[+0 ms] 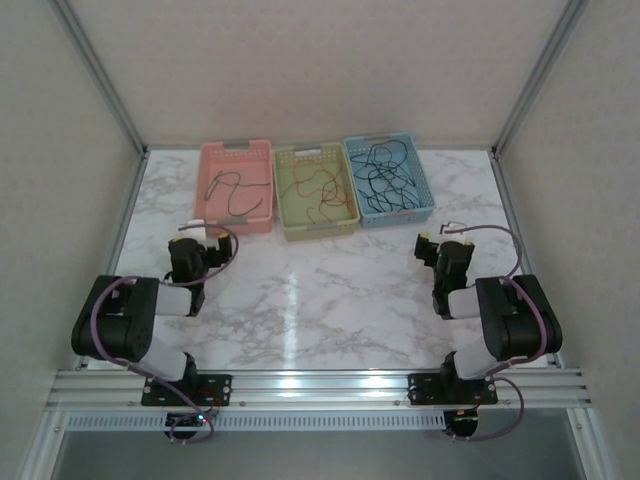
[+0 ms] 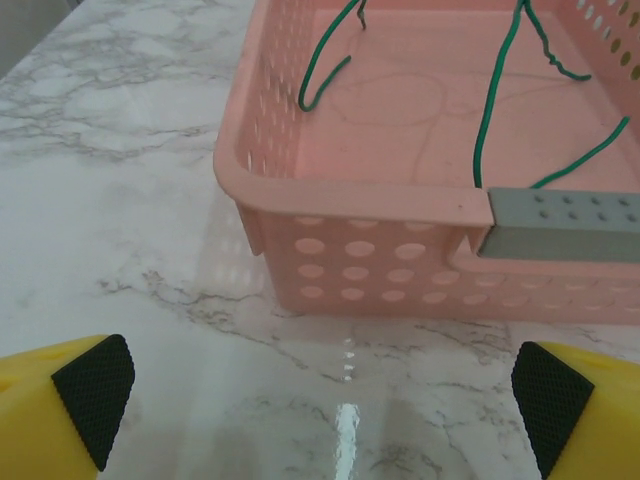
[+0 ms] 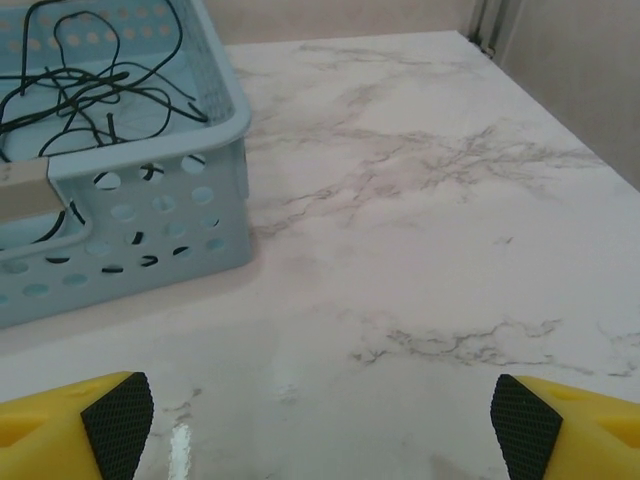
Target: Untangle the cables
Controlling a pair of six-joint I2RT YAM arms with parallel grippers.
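Nearest, over the counter [image 1: 320, 300]: left gripper [image 2: 320, 400] and right gripper [image 3: 320, 420], both spread wide apart, holding nothing. Just past them, side by side: pink basket [image 2: 350, 190] with green cable [image 2: 490, 130], green basket [image 1: 285, 225] with red cables [image 1: 322, 190], blue basket [image 3: 235, 110] with black cables [image 3: 90, 90]. Could snag thin curly cables on basket holes and drag a basket along. Basket walls in the way of a low reach.

Nothing legible here.
Ahead of my left gripper [image 2: 322, 405], the pink perforated plastic basket [image 2: 350, 265] bears no lettering I can read.
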